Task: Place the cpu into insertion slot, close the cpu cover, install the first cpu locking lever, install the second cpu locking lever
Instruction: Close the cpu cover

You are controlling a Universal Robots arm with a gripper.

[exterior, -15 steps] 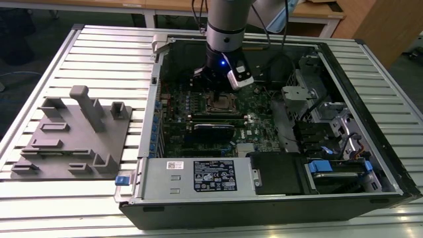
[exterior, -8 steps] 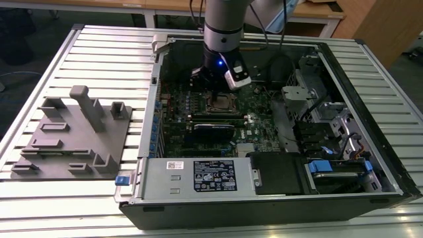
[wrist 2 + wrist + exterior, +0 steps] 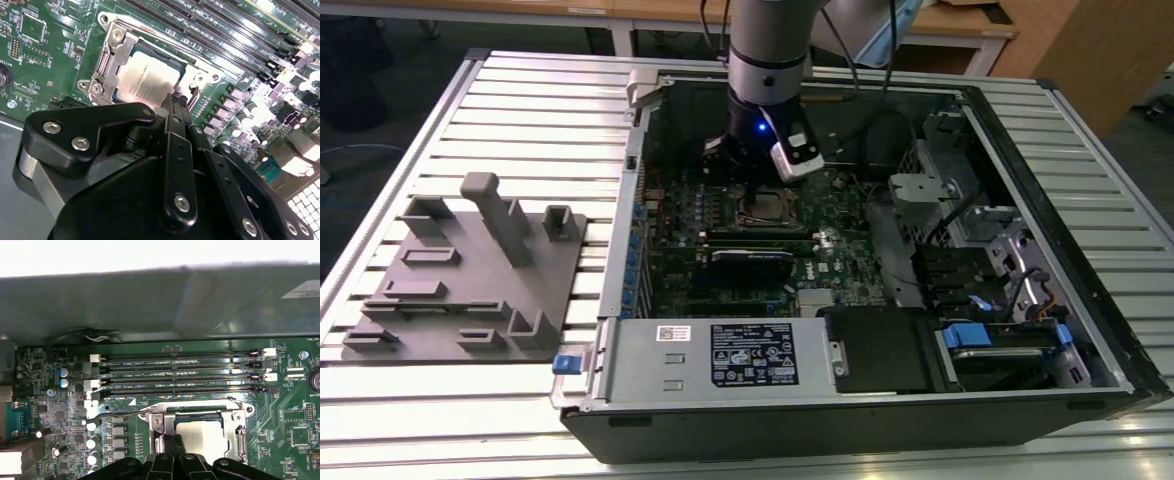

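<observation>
The cpu [image 3: 147,80] lies flat in the insertion slot [image 3: 239,432] on the green board, its silver top showing [image 3: 205,432]. The silvery cpu cover [image 3: 112,57] lies down around it, framing the chip [image 3: 157,422]. A thin wire locking lever [image 3: 117,414] sticks out sideways from the socket's corner. My gripper [image 3: 177,102] is shut, its black fingertips pressed together at the socket's edge, just beside the chip [image 3: 172,442]. Nothing shows between the fingers. In the exterior view the gripper [image 3: 744,165] hangs over the far side of the socket [image 3: 767,208].
Long black memory slots [image 3: 185,375] run beside the socket. The open computer case [image 3: 1067,250] has a high wall, cables and drive bays at the exterior view's right. A grey fixture block [image 3: 467,270] sits on the slatted table [image 3: 534,90] at the exterior view's left.
</observation>
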